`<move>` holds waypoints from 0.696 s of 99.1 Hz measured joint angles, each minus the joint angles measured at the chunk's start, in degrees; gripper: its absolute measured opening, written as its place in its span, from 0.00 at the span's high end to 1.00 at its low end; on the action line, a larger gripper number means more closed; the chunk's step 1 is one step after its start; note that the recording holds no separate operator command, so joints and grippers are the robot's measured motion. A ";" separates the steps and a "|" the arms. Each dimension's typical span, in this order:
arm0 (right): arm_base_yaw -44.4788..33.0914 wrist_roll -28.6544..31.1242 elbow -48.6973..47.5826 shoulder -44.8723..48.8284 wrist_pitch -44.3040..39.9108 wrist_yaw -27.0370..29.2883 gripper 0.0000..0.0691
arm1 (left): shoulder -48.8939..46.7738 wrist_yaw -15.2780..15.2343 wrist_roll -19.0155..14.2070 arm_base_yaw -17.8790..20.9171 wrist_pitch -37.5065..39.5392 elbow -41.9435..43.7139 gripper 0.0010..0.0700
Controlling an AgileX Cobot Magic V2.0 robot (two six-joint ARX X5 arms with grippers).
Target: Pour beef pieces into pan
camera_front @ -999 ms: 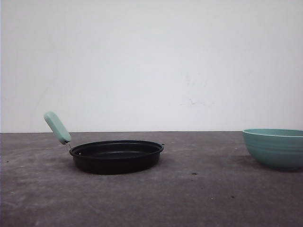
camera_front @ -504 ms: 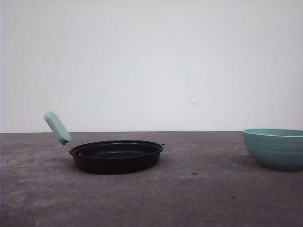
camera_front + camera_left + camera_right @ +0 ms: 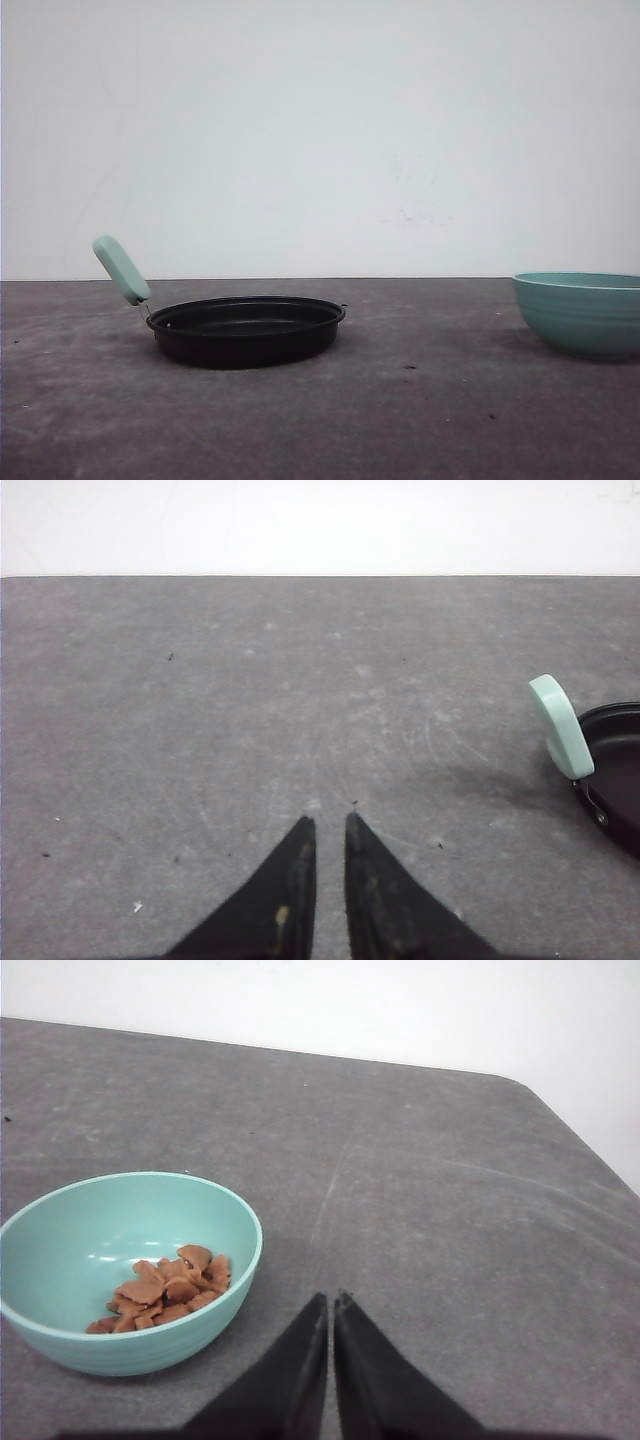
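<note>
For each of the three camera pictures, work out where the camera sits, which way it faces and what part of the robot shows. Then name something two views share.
Front view: low, looking forward across the table at the pan on the left, teal bowl on the right; none of the robot's body.
Left wrist view: on the left arm, looking down over its left gripper, jaws nearly closed.
Right wrist view: on the right arm, over its right gripper, bowl holding beef pieces.
Shared: the pan's mint handle in front and left wrist views.

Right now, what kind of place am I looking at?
Probably a staged test bench, not a real kitchen: a bare grey table, a blank white wall, and just a pan and bowl.
</note>
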 joint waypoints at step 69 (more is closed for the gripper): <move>0.02 39.10 0.35 0.04 9.73 -5.60 0.99 | 0.00 0.55 -21.55 0.00 1.25 0.07 0.98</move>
